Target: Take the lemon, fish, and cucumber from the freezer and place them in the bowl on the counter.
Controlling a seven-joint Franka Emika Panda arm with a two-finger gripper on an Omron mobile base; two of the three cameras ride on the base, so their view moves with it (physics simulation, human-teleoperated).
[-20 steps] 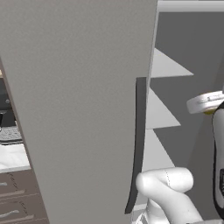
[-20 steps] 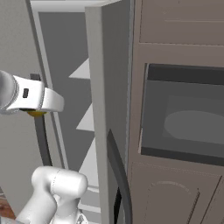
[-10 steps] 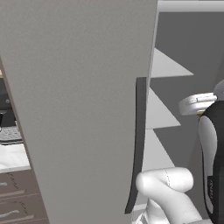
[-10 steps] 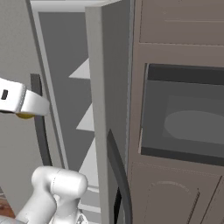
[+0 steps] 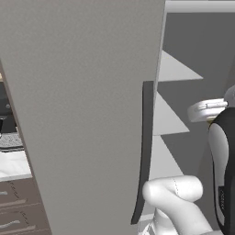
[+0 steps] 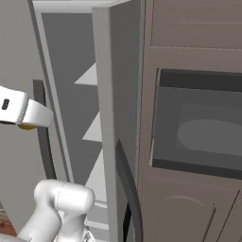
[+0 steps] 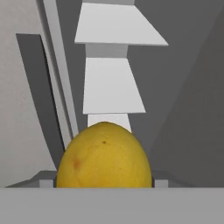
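Note:
The lemon is a yellow-orange fruit sitting low and close in the hand view, covering the fingertips. A sliver of the lemon also peeks out under the white hand in the right base view. My gripper is shut on it, hanging in front of the open freezer. The door left of the freezer is a broad grey slab, closed, with a long dark handle. Pale shelves step upward inside. The fish, cucumber and bowl are out of view.
A dark built-in oven sits in brown cabinetry right of the freezer. A second grey door edge with a dark handle stands between them. A strip of marble counter over drawers shows far left.
The hand has drawn back from the freezer shelves with the lemon in it, sliding left in the right base view. The dark forearm has come into the left base view's right edge.

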